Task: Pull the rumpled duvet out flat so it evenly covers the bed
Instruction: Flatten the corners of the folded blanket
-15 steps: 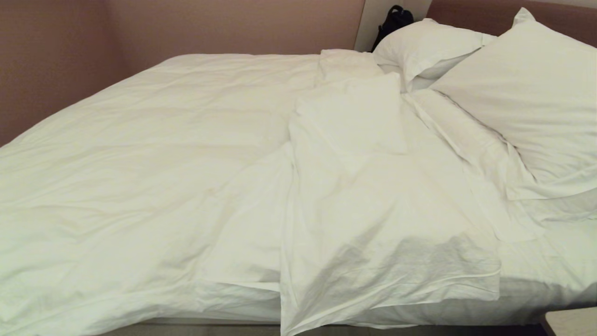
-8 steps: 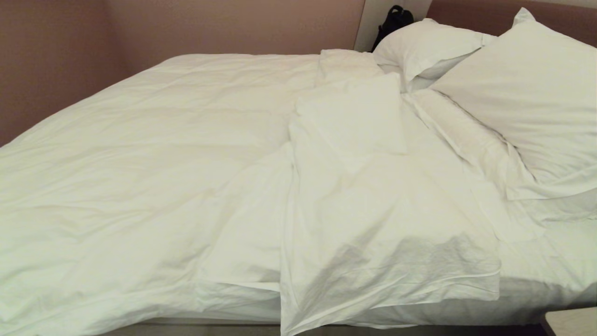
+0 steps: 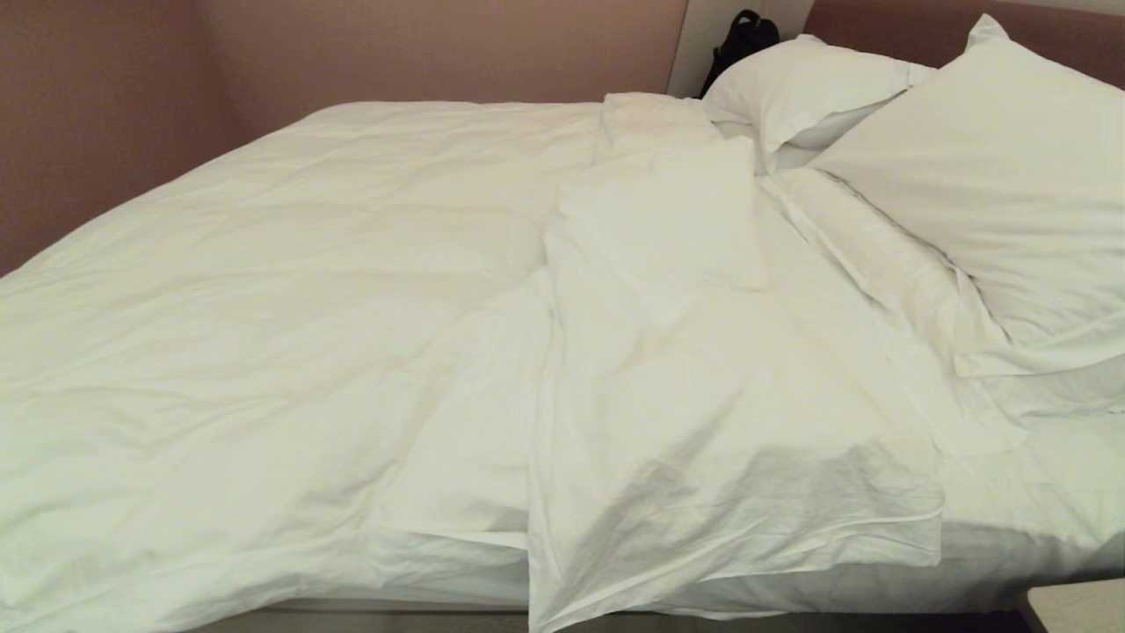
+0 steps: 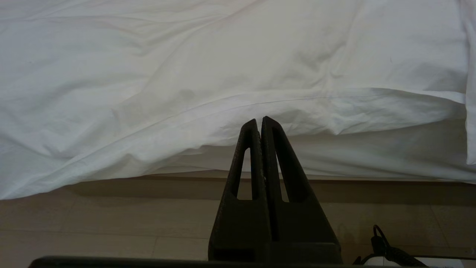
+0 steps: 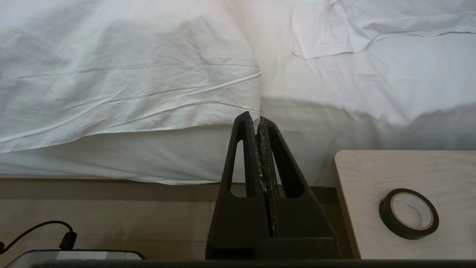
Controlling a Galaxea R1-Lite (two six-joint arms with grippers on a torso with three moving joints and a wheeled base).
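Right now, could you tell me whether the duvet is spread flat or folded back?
Folded back: the duvet has a flap doubled over near the pillows, leaving bare sheet there.

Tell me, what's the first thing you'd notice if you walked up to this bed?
The big white duvet is rumpled: near the pillows a flap is folded back, baring the sheet at the bed's right end. Both robot grippers, left and right, hang shut, low beside the bed's near edge, holding nothing. A roll of tape lies on a small wooden table by the bed.
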